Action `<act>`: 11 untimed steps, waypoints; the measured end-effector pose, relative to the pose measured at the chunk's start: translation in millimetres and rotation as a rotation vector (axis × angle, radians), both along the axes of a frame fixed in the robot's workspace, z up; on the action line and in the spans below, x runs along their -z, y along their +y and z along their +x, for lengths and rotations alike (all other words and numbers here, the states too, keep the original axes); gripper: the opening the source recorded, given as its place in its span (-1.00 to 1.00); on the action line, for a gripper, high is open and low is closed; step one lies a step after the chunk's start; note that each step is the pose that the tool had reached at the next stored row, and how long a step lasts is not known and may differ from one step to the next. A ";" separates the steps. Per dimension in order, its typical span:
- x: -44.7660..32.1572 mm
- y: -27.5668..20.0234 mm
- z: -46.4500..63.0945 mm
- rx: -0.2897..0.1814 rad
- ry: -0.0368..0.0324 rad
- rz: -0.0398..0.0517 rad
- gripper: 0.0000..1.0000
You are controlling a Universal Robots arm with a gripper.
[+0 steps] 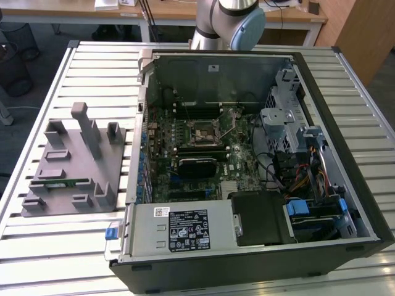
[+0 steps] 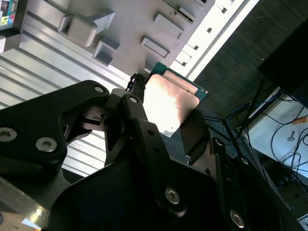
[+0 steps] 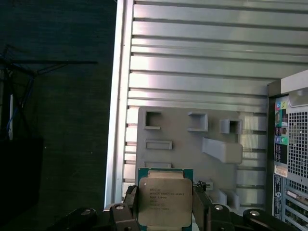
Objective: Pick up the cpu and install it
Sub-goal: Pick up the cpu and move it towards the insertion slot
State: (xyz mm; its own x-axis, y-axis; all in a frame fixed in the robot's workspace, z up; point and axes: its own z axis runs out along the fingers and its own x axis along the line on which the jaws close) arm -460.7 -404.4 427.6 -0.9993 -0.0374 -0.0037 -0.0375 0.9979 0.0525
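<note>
The cpu [image 3: 164, 202], a flat square chip with a pale silver top and a green rim, sits between my two black fingers [image 3: 199, 206] with its top facing the first wrist camera. My gripper [image 3: 164, 208] is shut on it. In the second wrist view the cpu [image 2: 169, 103] shows tilted and glaring, and the gripper [image 2: 168, 122] clamps it by two opposite edges. It hangs high above the grey parts fixture [image 3: 192, 144]. In the exterior view the open computer case [image 1: 247, 160] lies on the table with the square processor socket [image 1: 203, 132] bare on the motherboard.
The grey fixture [image 1: 74, 166] lies on the slatted metal table [image 1: 80, 246] at the exterior view's left, with a green memory stick [image 1: 65, 182] in one slot. A black block [image 1: 197, 165] sits just below the socket. The arm's base [image 1: 225, 21] stands behind the case.
</note>
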 end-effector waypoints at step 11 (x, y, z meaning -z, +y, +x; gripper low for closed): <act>0.1 0.0 22.1 0.000 0.0002 0.0000 0.08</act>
State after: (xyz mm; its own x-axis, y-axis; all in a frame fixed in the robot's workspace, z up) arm -438.6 -404.4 427.5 -0.9993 -0.0374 -0.0035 -0.0376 0.9979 0.0525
